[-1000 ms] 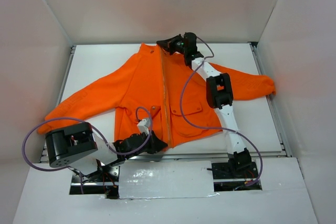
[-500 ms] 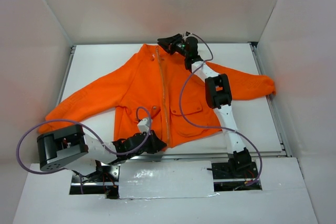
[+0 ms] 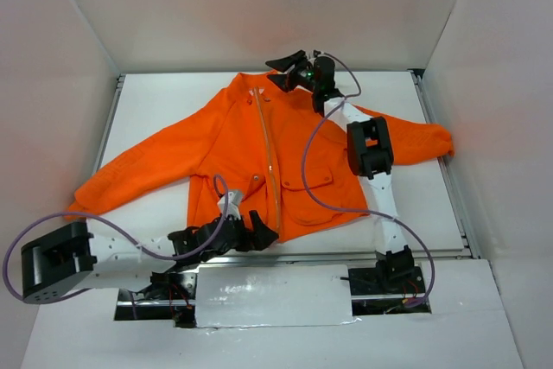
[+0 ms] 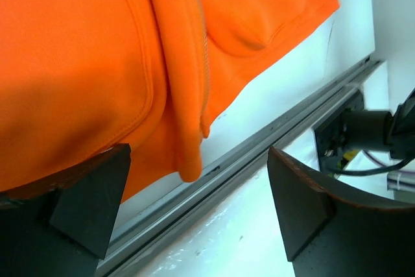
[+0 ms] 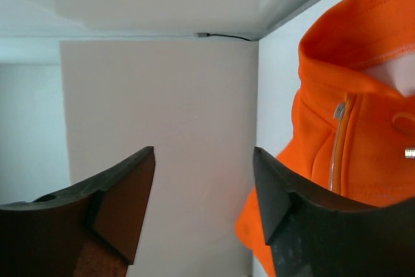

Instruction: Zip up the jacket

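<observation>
Right gripper (image 3: 278, 73) drifted off the collar (image 3: 250, 85); it and left gripper (image 3: 262, 229) gape empty; jacket (image 3: 229, 140) lies collar far (zipper (image 3: 270, 157) near-to-far).

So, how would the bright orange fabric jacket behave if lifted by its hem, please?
Probably floppy: the bright orange fabric jacket lies flat and creased, its hem curling softly. Likely light, being thin cloth; it may bunch rather than slide.

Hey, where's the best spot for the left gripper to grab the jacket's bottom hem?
Likely the hem flap at the zipper's lower end, coming from the robot's side: it juts past the rest of the jacket, right between the open left gripper's fingers.
</observation>
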Available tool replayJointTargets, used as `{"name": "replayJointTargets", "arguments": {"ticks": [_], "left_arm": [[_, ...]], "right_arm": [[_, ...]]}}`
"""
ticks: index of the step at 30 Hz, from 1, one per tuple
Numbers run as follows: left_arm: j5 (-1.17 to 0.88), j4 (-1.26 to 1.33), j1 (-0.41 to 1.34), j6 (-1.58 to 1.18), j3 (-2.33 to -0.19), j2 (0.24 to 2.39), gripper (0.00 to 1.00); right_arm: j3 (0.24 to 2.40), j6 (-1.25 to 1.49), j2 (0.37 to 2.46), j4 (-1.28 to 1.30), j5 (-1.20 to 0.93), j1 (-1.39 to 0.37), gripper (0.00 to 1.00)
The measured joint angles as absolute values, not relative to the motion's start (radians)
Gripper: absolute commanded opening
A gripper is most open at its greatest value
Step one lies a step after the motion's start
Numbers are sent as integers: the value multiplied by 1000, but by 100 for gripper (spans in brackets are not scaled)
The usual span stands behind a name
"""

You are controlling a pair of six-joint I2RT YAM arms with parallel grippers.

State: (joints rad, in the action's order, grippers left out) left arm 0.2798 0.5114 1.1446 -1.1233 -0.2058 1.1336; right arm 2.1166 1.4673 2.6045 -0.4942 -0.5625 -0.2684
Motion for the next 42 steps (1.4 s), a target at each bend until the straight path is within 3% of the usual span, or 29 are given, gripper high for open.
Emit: {"name": "replayJointTargets", "arguments": {"ticks": [1, 5, 9, 15, 21, 25, 32, 38, 42], "left_arm": [[295, 444, 1145, -1123, -224, 1091, 99], [377, 174, 1143, -1125, -327, 936, 100], [449, -107, 1069, -1117, -496, 845, 99], [514, -444, 759, -1013, -772, 824, 99], [482, -618, 374, -848, -1012, 838, 99], [465, -703, 226, -760, -1066, 833, 99], [527, -839, 205, -704, -1064, 707, 99], [520, -883, 205, -702, -1025, 512, 99], [524, -931, 204, -697, -1028, 498, 99]], "right_arm": [[2069, 1443, 2554, -475, -569, -264, 83], [1866, 1285, 2276, -329, -577, -253, 100], [1680, 1064, 1935, -150, -499, -261, 100], [1388, 736, 1380, 106, -254, -350, 100], [1103, 606, 943, 353, -51, -369, 100], [1026, 563, 703, 562, 47, -368, 100], [1117, 519, 461, 793, 150, -375, 100], [1181, 487, 414, 918, 231, -376, 100], [1181, 471, 411, 977, 262, -376, 100]]}}
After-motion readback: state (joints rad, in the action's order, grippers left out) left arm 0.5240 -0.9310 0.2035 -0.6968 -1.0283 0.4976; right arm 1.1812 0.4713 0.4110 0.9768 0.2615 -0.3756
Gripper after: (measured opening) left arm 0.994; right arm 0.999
